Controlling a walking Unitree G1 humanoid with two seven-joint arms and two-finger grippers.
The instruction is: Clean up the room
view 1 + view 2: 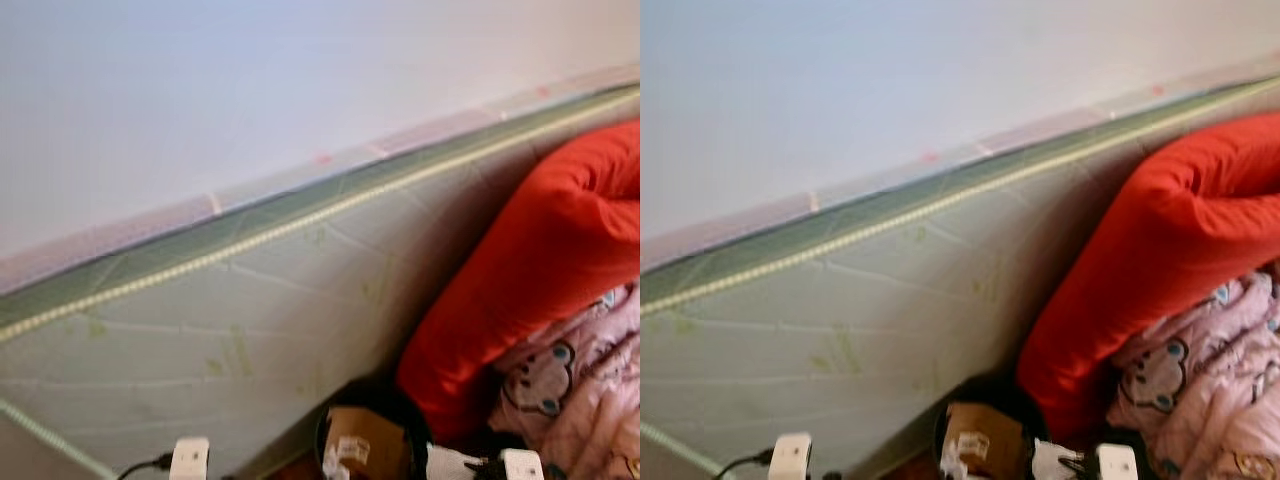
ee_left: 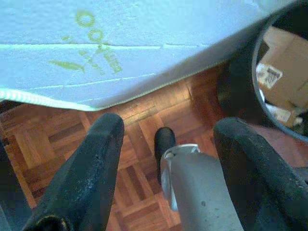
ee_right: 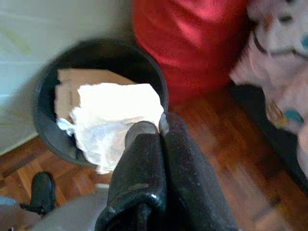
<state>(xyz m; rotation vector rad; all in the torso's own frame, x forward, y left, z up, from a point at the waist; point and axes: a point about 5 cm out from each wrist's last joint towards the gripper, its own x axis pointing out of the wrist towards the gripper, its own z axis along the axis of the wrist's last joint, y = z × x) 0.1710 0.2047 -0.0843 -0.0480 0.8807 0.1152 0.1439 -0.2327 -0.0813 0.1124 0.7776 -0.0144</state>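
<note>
Take the black waste bin as your landmark: it stands on the parquet floor with a brown cardboard box inside it. Your right gripper hangs above the bin's rim, its jaws pressed together on a crumpled white tissue, and the tissue lies over the bin's opening, partly covering the cardboard. Just beside the bin on one side leans a pale green mattress with a leaf pattern and beaded piping, its lower edge meeting the floor close to the bin. On the bin's other side a red cushion rests against the mattress, and beyond it lies a pink fabric with a cartoon bear print. Your left gripper is well above the floor beside the bin, between it and the mattress edge, with its jaws spread wide and nothing between them.
</note>
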